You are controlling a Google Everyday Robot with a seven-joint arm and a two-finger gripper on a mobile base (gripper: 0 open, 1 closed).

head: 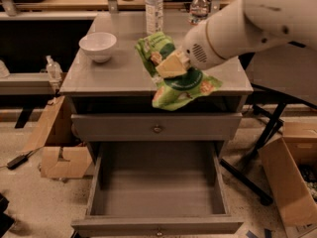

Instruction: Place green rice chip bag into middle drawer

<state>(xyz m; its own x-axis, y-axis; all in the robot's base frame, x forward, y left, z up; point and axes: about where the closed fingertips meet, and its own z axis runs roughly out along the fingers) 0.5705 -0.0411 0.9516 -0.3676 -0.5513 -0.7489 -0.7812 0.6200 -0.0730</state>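
Cream two-finger gripper point(171, 66) clamps crinkled light-green foil chip bag point(189, 86) at front edge of grey cabinet top point(114, 74), above open grey wooden drawer point(158, 197).

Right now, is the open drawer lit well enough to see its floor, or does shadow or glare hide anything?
Camera view: warm, dim light; the bare floor of the middle drawer shows, darkest at its back; mild sheen on the table top, no hard glare; the gripper, over the table's front edge, grips the green rice chip bag, well lit.
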